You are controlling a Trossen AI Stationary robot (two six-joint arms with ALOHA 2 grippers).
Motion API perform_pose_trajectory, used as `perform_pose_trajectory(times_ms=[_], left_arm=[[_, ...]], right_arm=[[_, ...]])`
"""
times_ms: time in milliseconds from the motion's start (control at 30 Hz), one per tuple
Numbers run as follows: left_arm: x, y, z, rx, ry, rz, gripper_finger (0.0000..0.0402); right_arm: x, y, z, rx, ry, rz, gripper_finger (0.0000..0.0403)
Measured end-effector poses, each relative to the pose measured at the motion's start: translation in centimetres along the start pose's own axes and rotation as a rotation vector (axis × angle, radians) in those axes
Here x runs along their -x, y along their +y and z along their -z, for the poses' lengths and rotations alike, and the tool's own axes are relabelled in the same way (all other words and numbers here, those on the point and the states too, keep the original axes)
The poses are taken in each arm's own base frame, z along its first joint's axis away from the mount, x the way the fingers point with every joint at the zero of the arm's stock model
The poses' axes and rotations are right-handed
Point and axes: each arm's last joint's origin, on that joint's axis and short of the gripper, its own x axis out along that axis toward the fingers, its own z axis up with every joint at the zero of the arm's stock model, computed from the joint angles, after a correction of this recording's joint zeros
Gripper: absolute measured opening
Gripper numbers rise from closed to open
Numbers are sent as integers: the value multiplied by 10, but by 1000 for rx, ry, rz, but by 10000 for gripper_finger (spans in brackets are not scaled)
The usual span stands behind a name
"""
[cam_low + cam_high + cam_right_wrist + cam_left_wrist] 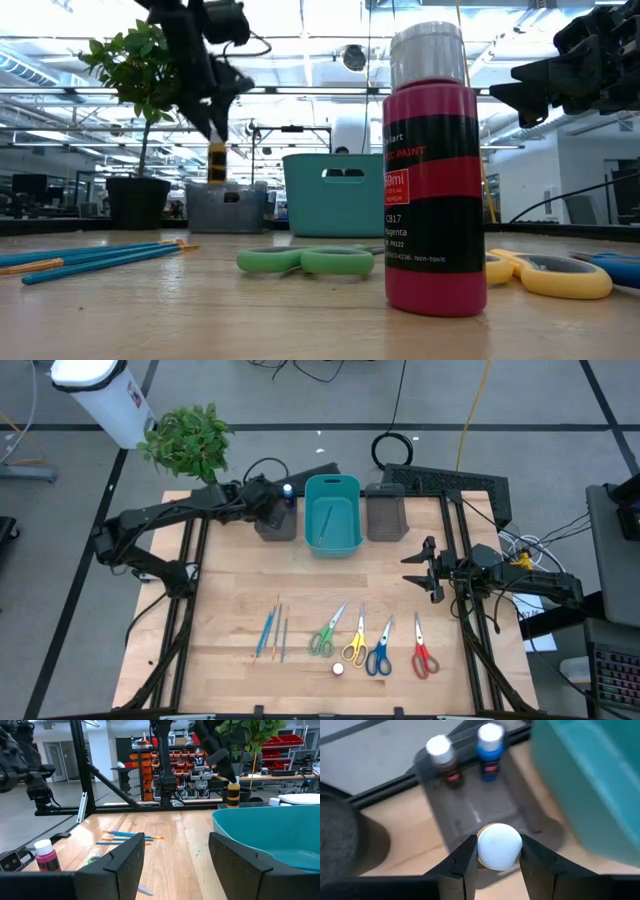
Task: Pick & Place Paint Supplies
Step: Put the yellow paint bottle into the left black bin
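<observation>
My left gripper (272, 498) hangs over the left dark grey bin (470, 805) at the table's far side, shut on a small yellow paint bottle with a white cap (216, 162). Two bottles stand in that bin, one dark brown (440, 751) and one blue, both white-capped (490, 742). A magenta bottle (434, 170) stands near the front edge. Behind it lie the thin brushes (272, 632) and the green (325, 635), yellow (355, 645), blue (380, 652) and red (422, 657) scissors. My right gripper (422, 570) waits open at the right, holding nothing. My left gripper pinches the yellow bottle's upper end, at its white cap (499, 847), between its two fingers (468, 860). The fingers slant down from the table's left. The bottle hangs upright below them (216, 172), clear of the grey bin's floor.
A teal bin (332, 515) stands just right of the left grey bin, with a second dark grey bin (385, 515) beyond it. A potted plant (190, 440) stands off the far left corner. Bare wood lies between the bins and the scissors.
</observation>
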Motion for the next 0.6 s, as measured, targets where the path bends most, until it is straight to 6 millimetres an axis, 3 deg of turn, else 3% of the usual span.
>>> perform_pose_trajectory(times_ms=[600], left_arm=[[-45,10,33,76,-3,-9,123]], right_arm=[[0,0,0,0,0,0,212]])
